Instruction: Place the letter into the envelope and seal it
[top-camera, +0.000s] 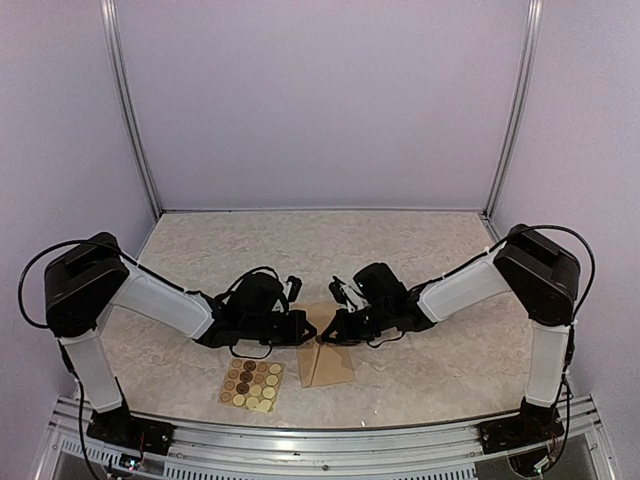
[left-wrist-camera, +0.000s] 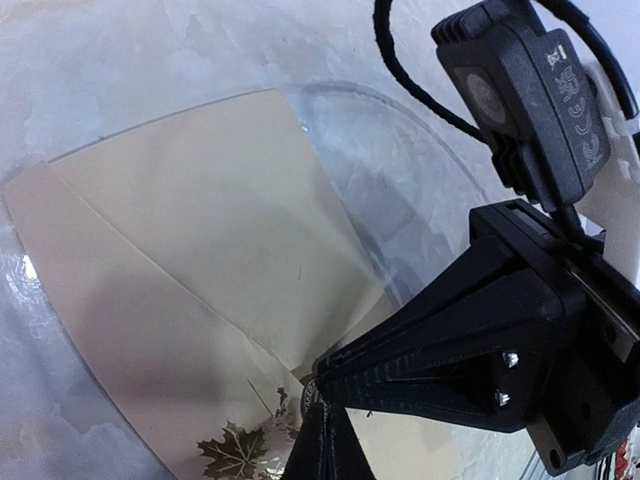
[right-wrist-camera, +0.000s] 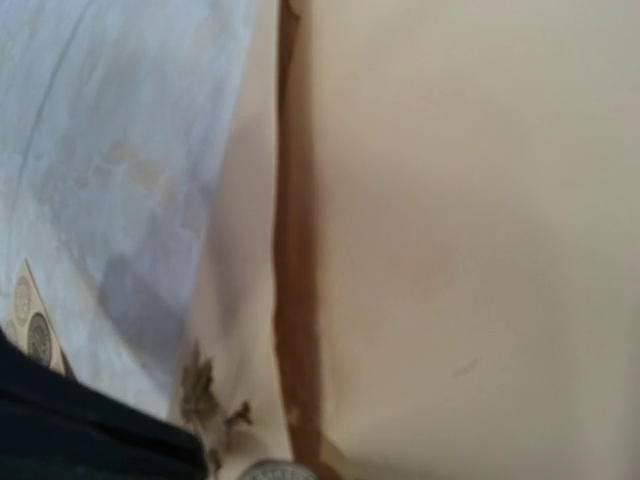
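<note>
2 grippers meet above the envelope (top-camera: 330, 368) near the table's (top-camera: 300, 240) 6 o'clock edge. The left gripper (top-camera: 307, 329) reaches in from 9 o'clock and the right gripper (top-camera: 323, 338) from 3 o'clock. Both have their fingers pressed together; whether they pinch paper I cannot tell. No part of the letter (left-wrist-camera: 235, 450) shows at the envelope's edge. A sticker sheet (top-camera: 252, 385) lies at the envelope's 8 o'clock. White marks on the right wrist camera (left-wrist-camera: 530, 100) are too small to read.

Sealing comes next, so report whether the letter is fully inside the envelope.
It seems fully in: the strip with the leaf print in the right wrist view is the envelope's own flap, and no letter shows outside.
</note>
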